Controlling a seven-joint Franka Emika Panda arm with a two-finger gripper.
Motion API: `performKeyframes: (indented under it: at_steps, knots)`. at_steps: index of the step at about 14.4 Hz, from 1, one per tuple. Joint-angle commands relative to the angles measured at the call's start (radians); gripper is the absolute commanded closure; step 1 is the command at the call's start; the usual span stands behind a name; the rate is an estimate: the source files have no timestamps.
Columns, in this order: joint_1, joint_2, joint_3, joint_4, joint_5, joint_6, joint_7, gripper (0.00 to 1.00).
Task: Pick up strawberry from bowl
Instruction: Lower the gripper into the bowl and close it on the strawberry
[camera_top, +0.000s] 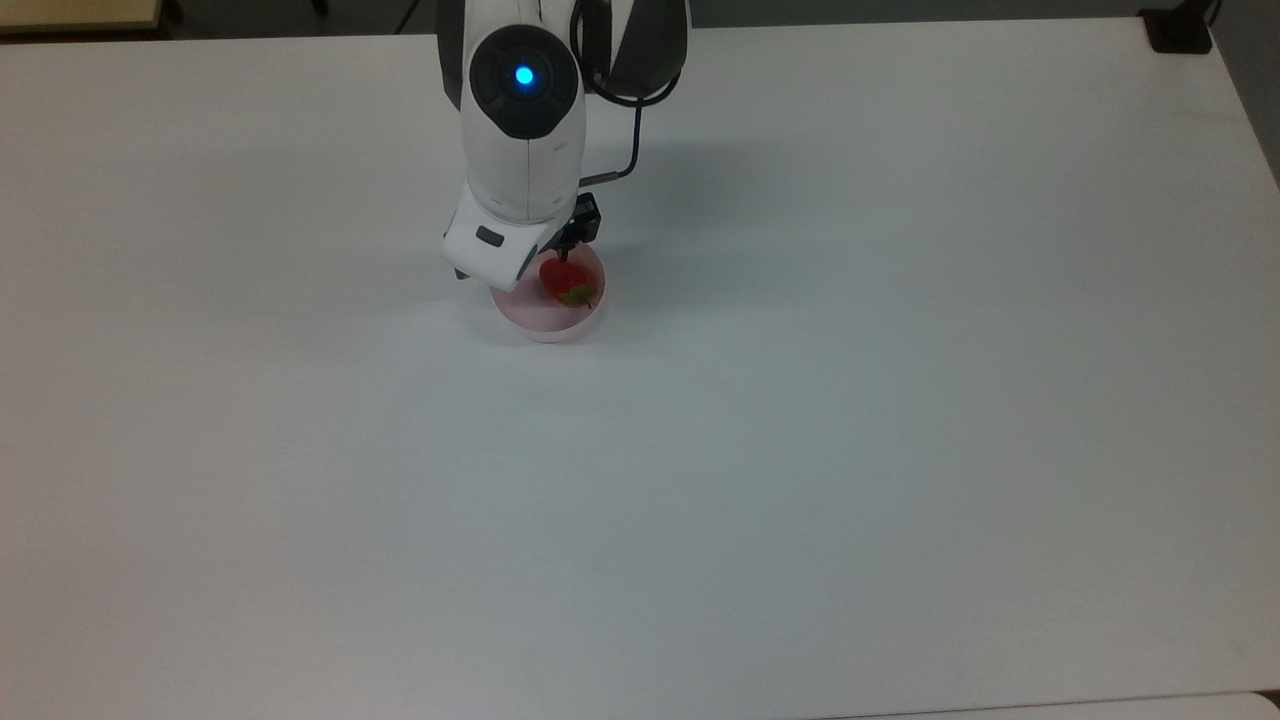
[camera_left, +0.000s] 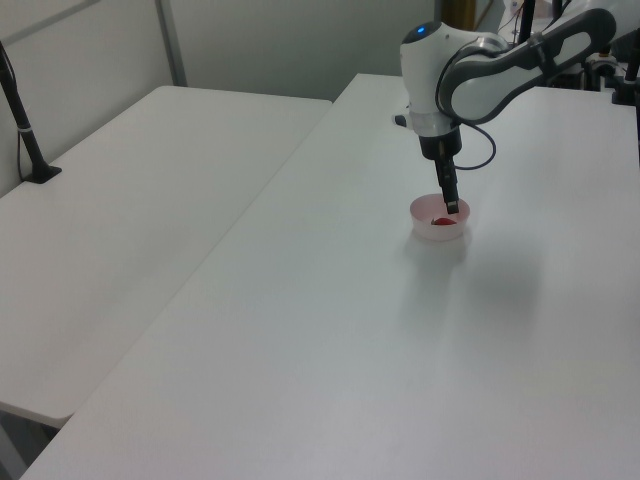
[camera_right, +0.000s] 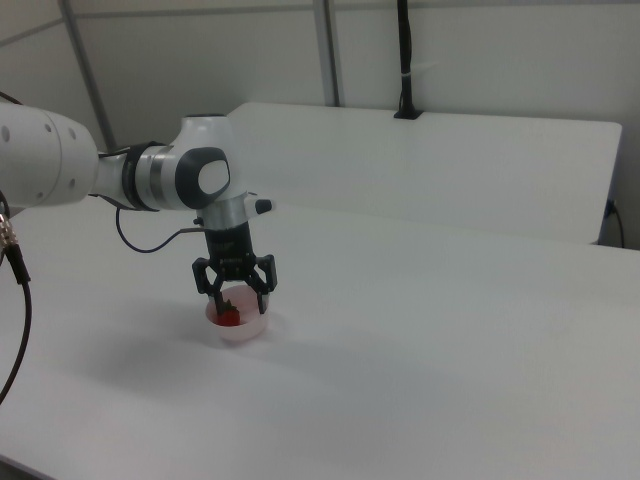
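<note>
- My claw (camera_right: 236, 297) hangs straight down over the bowl (camera_right: 240, 327), its two fingers spread wide, one to each side of the strawberry (camera_right: 229, 314) in the right view, gripping nothing.
- The fingertips (camera_right: 261, 304) reach down to about the bowl's rim.
- The strawberry lies inside the bowl, its red body toward the far rim in the top view and its leafy end (camera_top: 578, 295) toward the near rim.
- The bowl stands on the white surface (camera_top: 800, 420), with my arm (camera_top: 522, 130) leaning over its far side in the top view.
- In the left view, one dark finger (camera_left: 451, 198) points down into the bowl's (camera_left: 438, 229) mouth.
</note>
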Motion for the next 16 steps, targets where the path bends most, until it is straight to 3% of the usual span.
performKeyframes:
  at_steps: [1,4,6,16]
  knots:
    - [0.002,-0.014,0.005,-0.027,-0.014,0.029,-0.012,0.18]
    - [0.002,-0.023,0.009,-0.013,-0.014,0.020,-0.011,0.18]
    - [0.006,-0.015,0.022,-0.013,-0.013,0.027,-0.008,0.33]
    - [0.009,0.028,0.032,-0.015,-0.025,0.077,-0.008,0.32]
